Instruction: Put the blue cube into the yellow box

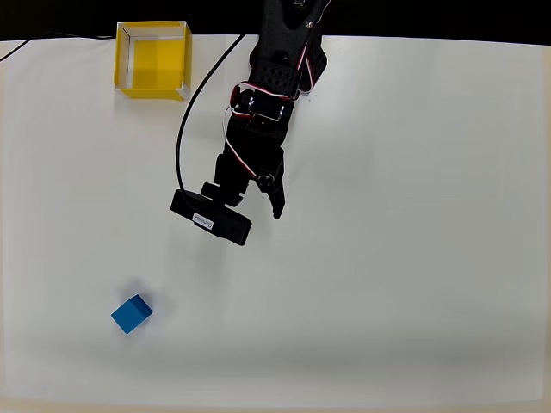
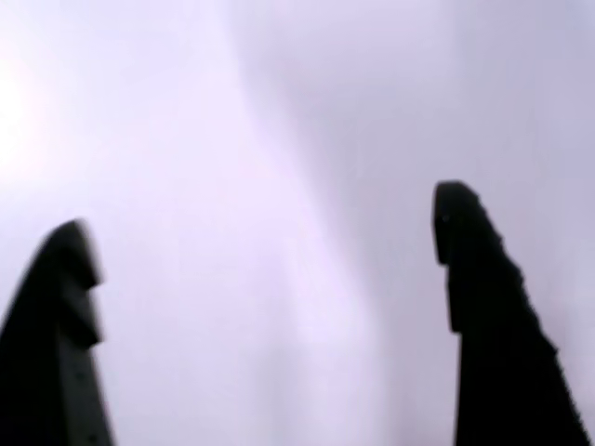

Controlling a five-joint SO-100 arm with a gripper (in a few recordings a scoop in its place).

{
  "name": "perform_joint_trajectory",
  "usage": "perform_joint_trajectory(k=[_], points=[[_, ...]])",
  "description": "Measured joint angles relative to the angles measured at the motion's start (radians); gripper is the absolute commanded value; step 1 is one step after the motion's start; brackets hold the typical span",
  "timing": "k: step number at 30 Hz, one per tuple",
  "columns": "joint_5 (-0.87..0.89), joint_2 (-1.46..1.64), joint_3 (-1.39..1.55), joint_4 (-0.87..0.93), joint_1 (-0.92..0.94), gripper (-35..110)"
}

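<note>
Two black fingers (image 2: pixel 483 307) of the gripper (image 1: pixel 258 202) are spread apart with nothing between them, probably ready to grab the blue cube (image 1: pixel 132 313), which sits on the white table (image 1: pixel 413 258) far from the yellow box (image 1: pixel 152 60).

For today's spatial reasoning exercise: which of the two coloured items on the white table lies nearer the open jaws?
The small solid blue cube, lower left in the overhead view; the square open-topped yellow box sits farther off, at the top edge.

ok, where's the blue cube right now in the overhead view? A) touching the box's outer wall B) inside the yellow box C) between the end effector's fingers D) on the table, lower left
D: the blue cube sits alone on the table, far from the yellow box and the open end effector.
</note>
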Motion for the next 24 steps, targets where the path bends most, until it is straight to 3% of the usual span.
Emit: perform_joint_trajectory(k=[9, 18, 24], points=[[-0.043, -0.462, -0.049, -0.640, 0.190, 57], [-0.043, -0.847, -0.305, -0.851, 0.245, 58], [-0.052, -1.052, -0.474, -0.902, 0.245, 59]])
